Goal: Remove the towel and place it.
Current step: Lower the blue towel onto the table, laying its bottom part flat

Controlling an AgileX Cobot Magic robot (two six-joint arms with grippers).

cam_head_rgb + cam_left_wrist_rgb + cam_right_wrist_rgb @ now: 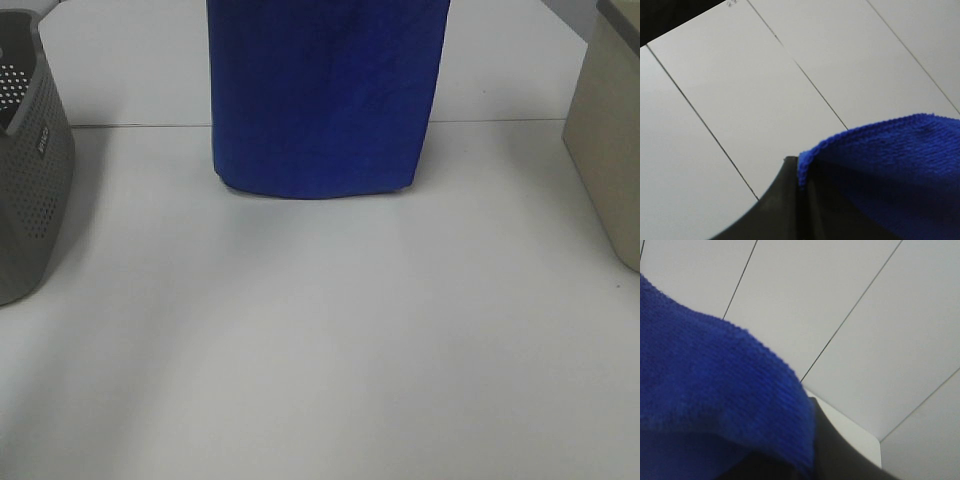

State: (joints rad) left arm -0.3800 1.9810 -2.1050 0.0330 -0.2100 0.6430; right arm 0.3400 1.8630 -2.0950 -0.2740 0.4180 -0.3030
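The royal-blue towel (320, 95) hangs as a wide vertical sheet from above the top of the exterior view. Its lower edge is at the white table (320, 350); I cannot tell whether it touches. Neither gripper shows in the exterior view. In the left wrist view the left gripper (801, 172) has its dark fingers (775, 210) closed on a corner edge of the towel (890, 170). In the right wrist view the right gripper (810, 445) holds another top part of the towel (715, 385), which drapes over its dark finger (845, 455). Both wrist views look up at white ceiling panels.
A grey perforated basket (30, 180) stands at the left edge of the table. A beige container (610, 140) stands at the right edge. A seam in the table runs behind the towel's lower edge.
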